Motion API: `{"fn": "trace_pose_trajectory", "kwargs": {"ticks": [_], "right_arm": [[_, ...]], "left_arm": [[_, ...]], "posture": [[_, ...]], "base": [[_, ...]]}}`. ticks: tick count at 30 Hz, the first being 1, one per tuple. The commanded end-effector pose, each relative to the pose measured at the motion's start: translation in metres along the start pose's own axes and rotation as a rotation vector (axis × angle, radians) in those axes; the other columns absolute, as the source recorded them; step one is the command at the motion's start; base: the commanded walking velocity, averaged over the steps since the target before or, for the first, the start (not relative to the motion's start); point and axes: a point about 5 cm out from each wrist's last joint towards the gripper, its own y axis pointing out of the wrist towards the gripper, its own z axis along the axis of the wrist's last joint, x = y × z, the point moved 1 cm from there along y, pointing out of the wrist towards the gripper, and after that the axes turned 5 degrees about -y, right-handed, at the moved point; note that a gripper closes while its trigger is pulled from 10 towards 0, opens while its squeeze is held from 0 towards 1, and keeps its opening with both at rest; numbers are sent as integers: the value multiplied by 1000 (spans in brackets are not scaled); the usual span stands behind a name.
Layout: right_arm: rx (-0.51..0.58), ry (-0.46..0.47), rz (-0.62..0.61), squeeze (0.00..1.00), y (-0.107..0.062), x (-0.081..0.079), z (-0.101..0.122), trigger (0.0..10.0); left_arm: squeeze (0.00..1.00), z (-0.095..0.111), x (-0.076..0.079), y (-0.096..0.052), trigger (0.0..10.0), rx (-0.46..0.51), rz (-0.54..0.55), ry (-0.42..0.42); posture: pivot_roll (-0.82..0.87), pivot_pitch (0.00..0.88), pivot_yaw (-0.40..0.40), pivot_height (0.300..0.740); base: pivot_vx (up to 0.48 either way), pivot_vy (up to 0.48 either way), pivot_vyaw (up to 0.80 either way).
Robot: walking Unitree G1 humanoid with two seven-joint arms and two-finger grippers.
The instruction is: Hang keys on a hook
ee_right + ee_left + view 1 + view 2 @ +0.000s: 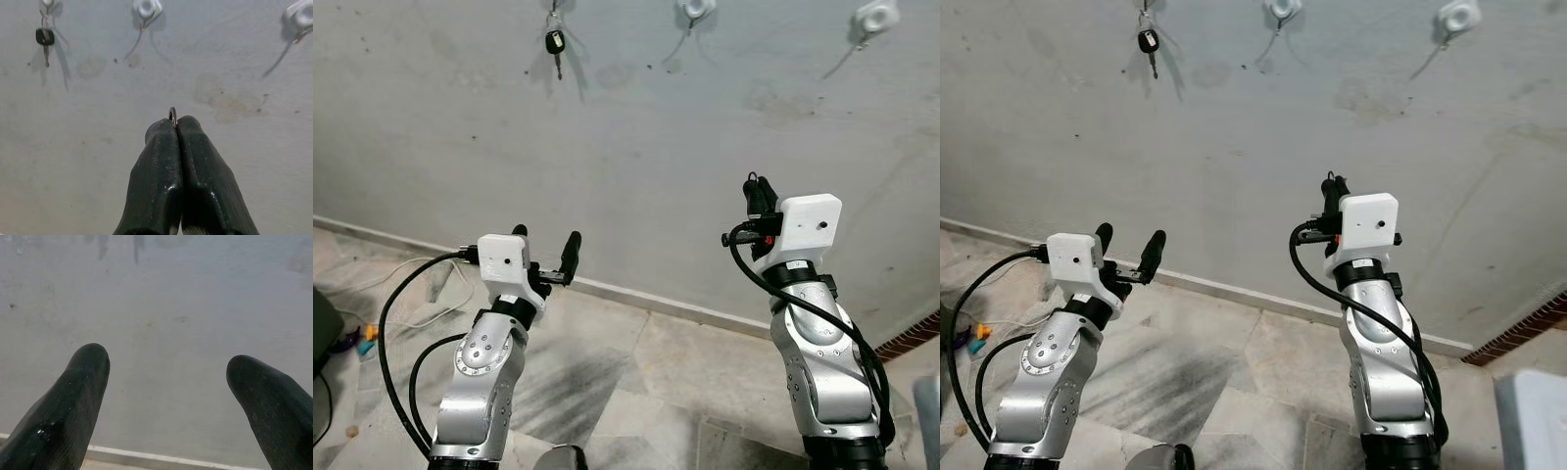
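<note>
Two right fingers (pixel 161 161) pinch key ring (pixel 172 115) at tips | left fingers (pixel 78 396) spread

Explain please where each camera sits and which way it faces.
Left eye view: on the head, facing the grey wall with hooks; both arms show, left gripper open.
Right eye view: same scene, right gripper raised.
Left wrist view: along its spread fingers at the wall.
Right wrist view: along shut fingers pinching a key ring, toward the hooks.
Shared: the hanging black key.
</note>
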Motion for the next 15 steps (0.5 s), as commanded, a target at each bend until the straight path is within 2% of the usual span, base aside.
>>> {"fn": "trace_pose_trajectory", "kwargs": {"ticks": [1,5,15], "right_arm": [[4,8,4,0,0,-1,-1,10000],[3,10,4,0,0,-1,-1,10000],[1,13,5,0,-1,-1,-1,10000]], "left_arm": [[0,2,-6,-2,0,20,44,22],[0,3,-11,-2,0,24,65,16],[0,2,-10,-3,0,32,59,9]], "posture": [[-41,142,40,740],[-39,142,41,740],[-38,146,43,740]], "base": [[0,0,0],[0,0,0],[0,0,0]]}}
